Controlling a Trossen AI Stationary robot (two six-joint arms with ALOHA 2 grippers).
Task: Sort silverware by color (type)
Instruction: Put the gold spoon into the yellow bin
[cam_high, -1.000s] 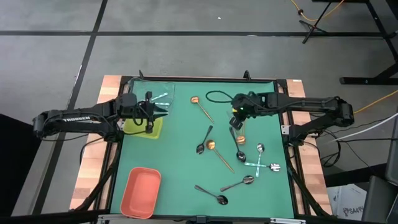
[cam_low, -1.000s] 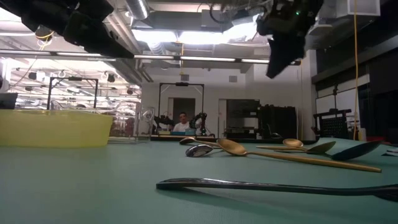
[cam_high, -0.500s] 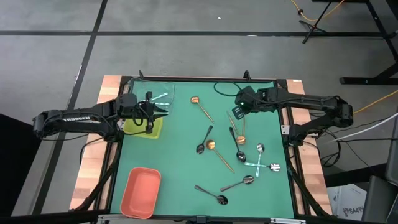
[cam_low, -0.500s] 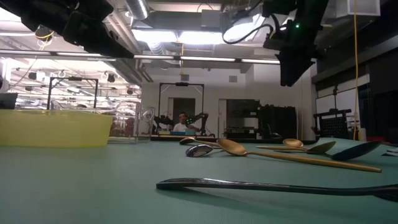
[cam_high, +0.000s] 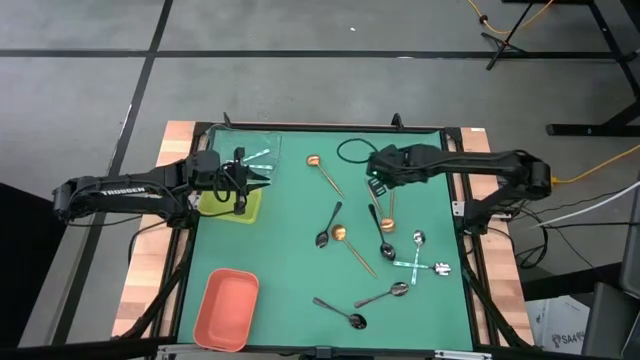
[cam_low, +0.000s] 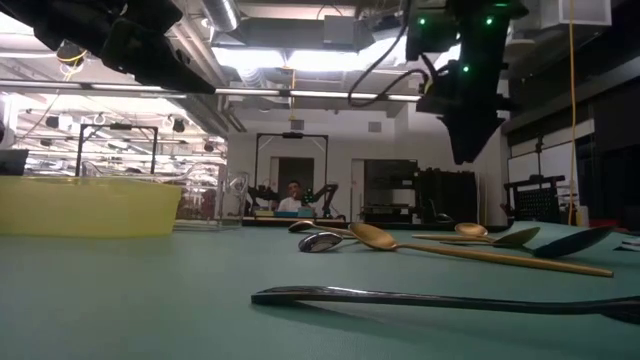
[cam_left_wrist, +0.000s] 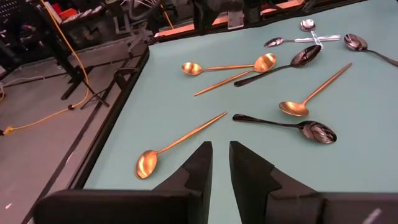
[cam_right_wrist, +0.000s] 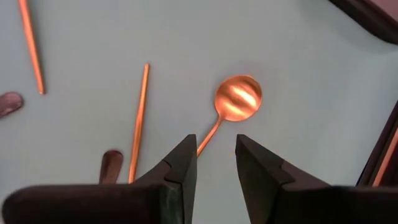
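On the green worktop (cam_low: 150, 300) a long dark gunmetal spoon (cam_low: 440, 298) lies nearest, behind it a slender gold spoon (cam_low: 470, 253), a shallow yellow-green plastic tray (cam_low: 88, 206) opposite, while the right pincer (cam_low: 470, 135) hangs above.

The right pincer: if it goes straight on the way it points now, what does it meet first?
Most likely the copper spoon. In the right wrist view, the right pincer is open, and the spoon's thin handle runs into the gap between its fingers, bowl just beyond. How far above the table it hangs is unclear.
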